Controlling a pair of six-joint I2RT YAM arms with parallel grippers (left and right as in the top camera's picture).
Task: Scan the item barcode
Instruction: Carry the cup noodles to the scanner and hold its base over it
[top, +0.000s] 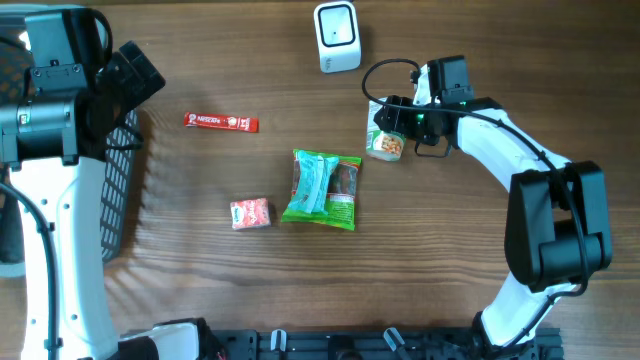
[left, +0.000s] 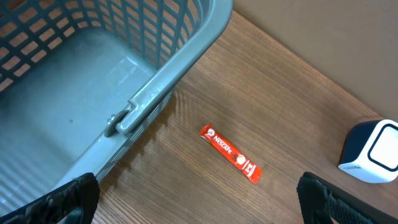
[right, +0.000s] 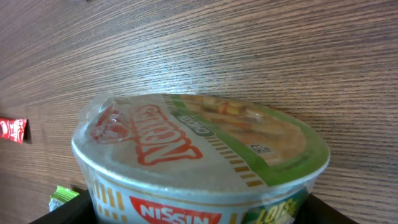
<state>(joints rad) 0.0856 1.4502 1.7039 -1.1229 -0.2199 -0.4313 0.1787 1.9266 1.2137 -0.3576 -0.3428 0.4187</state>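
Note:
The item is a Nissin cup of noodles (top: 385, 143) with a green-rimmed film lid, tilted at the right of the table. In the right wrist view the cup (right: 199, 155) fills the frame between two black fingers. My right gripper (top: 390, 126) is shut on it, one finger pressed to each side wall (right: 199, 214). The white barcode scanner (top: 337, 36) stands at the table's far edge, up and to the left of the cup, and shows at the right of the left wrist view (left: 372, 152). My left gripper (left: 199, 202) hangs open over bare wood near the basket (top: 135, 75).
A grey plastic basket (left: 93, 74) sits at the left edge (top: 120, 190). A red Nescafe stick (top: 221, 122) lies near it (left: 230, 153). A green snack packet (top: 322, 189) and a small red packet (top: 250, 213) lie mid-table.

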